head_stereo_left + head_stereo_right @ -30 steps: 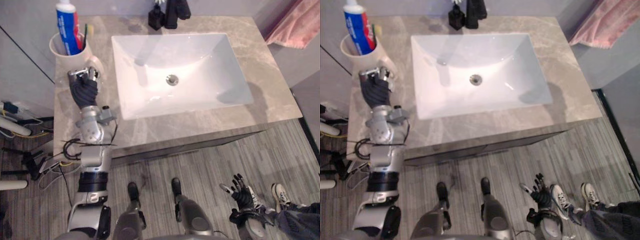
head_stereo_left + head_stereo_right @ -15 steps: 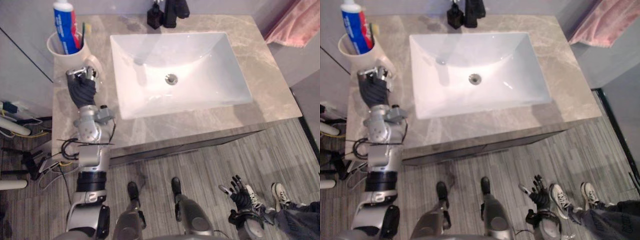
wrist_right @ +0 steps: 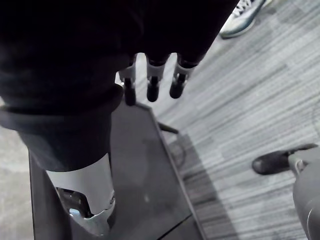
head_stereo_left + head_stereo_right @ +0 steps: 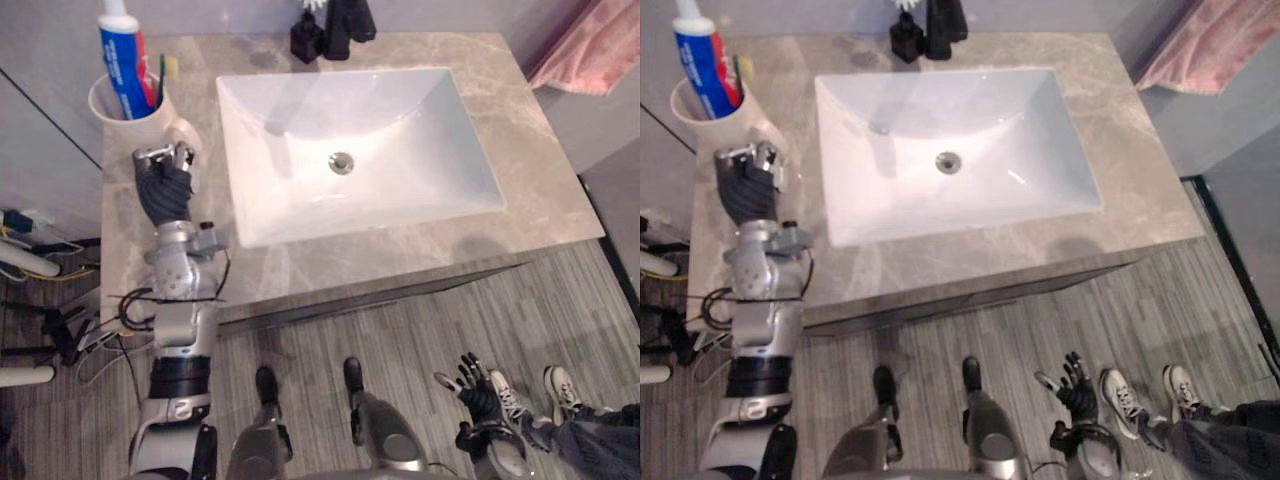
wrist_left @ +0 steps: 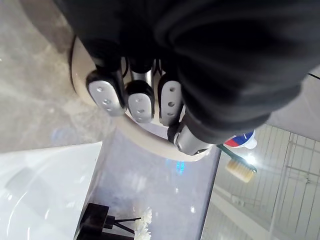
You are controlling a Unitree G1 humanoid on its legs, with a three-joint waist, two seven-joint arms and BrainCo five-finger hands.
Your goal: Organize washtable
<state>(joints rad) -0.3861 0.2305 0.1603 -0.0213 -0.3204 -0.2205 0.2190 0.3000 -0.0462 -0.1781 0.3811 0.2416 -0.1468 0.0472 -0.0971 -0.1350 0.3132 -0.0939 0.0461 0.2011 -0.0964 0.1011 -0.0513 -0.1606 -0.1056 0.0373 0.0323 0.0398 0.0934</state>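
A cream cup (image 4: 120, 104) holding a blue-and-white toothpaste tube (image 4: 118, 55) and a toothbrush (image 5: 239, 169) stands at the back left corner of the grey stone counter (image 4: 330, 250). My left hand (image 4: 164, 183) is at the cup's near side, with fingers (image 5: 137, 100) curled against its cream wall and handle (image 4: 186, 134). Down by the floor at the lower right, my right hand (image 4: 478, 392) hangs with straight fingers (image 3: 152, 82), holding nothing.
A white rectangular basin (image 4: 360, 150) takes up the middle of the counter. A black faucet (image 4: 345, 22) and a black bottle (image 4: 305, 35) stand behind it. A pink towel (image 4: 592, 48) hangs at the far right. A person's shoes (image 4: 562, 388) are on the floor by my right hand.
The whole picture has shifted a little. My left hand and the cup have stayed where they were beside the basin. The right hand hangs as before.
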